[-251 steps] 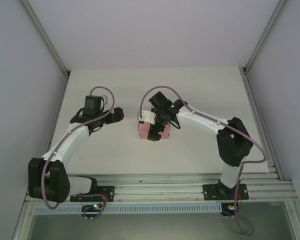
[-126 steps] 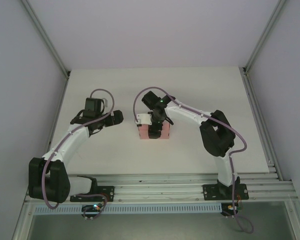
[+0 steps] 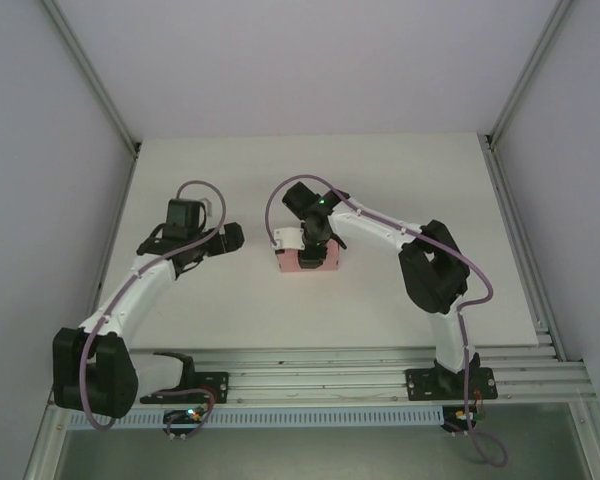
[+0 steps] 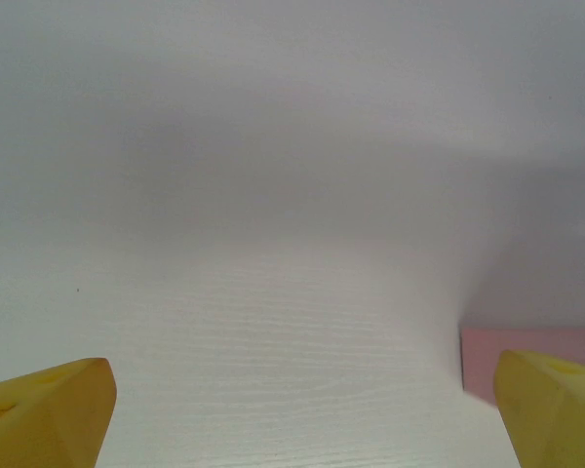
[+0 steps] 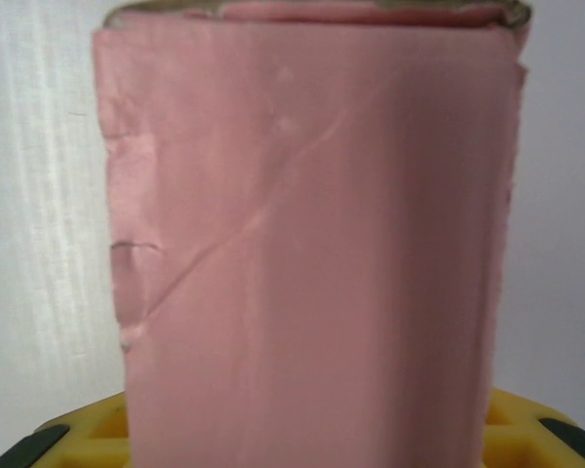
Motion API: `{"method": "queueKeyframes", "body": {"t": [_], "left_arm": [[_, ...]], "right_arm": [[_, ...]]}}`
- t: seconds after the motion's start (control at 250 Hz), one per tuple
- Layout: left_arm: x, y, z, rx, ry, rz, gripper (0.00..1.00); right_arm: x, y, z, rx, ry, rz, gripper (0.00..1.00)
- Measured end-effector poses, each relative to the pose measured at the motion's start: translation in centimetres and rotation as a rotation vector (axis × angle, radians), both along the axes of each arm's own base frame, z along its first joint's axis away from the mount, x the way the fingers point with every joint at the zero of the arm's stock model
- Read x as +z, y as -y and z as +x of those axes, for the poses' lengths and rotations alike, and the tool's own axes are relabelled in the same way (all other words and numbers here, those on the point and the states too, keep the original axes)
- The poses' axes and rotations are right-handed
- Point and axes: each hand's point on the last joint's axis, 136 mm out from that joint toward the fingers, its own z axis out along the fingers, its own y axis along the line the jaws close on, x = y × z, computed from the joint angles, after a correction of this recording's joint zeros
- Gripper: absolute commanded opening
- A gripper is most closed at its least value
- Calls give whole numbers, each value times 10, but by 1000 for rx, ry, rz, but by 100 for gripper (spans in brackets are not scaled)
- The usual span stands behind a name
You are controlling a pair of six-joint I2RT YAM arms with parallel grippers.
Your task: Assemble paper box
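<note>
The paper box [image 3: 328, 263] is a small pale pink closed box lying in the middle of the table. My right gripper [image 3: 312, 254] comes down on it from above. In the right wrist view the creased pink box [image 5: 312, 244] sits between the yellow fingers [image 5: 78, 434], which meet its two sides, so my right gripper [image 5: 307, 429] is shut on it. My left gripper [image 3: 230, 237] hovers to the left of the box, apart from it. In the left wrist view my left gripper [image 4: 300, 390] stands wide open with nothing between its fingers [image 4: 49, 414], and a corner of the box [image 4: 526, 346] shows beside the right finger.
The white table [image 3: 400, 180] is bounded by grey walls with metal posts at the left [image 3: 90, 80] and right [image 3: 525, 70]. An aluminium rail [image 3: 320, 385] carrying both arm bases runs along the near edge.
My right arm has folded in and its gripper has settled over the box while its jaws closed in on it. The left arm has drawn back slightly to the left, still open.
</note>
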Motion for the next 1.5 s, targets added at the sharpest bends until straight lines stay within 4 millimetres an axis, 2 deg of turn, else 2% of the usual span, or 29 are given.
{"method": "queueKeyframes", "body": {"t": [0.204,0.327,0.523,0.671,0.855,1.03,1.07,1.158,1.266,1.398,1.498], "left_arm": [[-1,-6,-5,14,0,11,100],[0,-9,-5,24,1,17,100],[-1,-10,-6,28,-1,18,100],[-1,-10,-5,27,-1,17,100],[-1,-11,-5,32,-1,17,100],[-3,-12,-5,33,-9,19,100],[-4,-12,-5,33,-10,19,100],[-4,-12,-5,35,-10,19,100],[-3,-14,-4,40,-10,19,100],[-3,-14,-4,35,-7,24,100],[-1,-16,-2,34,8,45,100]], "right_arm": [[7,16,35,-52,292,-46,34],[6,18,57,-55,465,-60,34],[2,11,67,-18,611,-67,38],[1,9,70,-18,637,-59,52],[-6,9,62,-19,608,-66,81],[-7,9,41,-12,550,-35,89],[-3,9,36,-11,537,-24,90],[8,8,28,-16,512,8,100],[26,7,15,-25,472,70,100],[63,7,-1,-72,458,207,99],[97,21,-4,-192,460,328,100]]}}
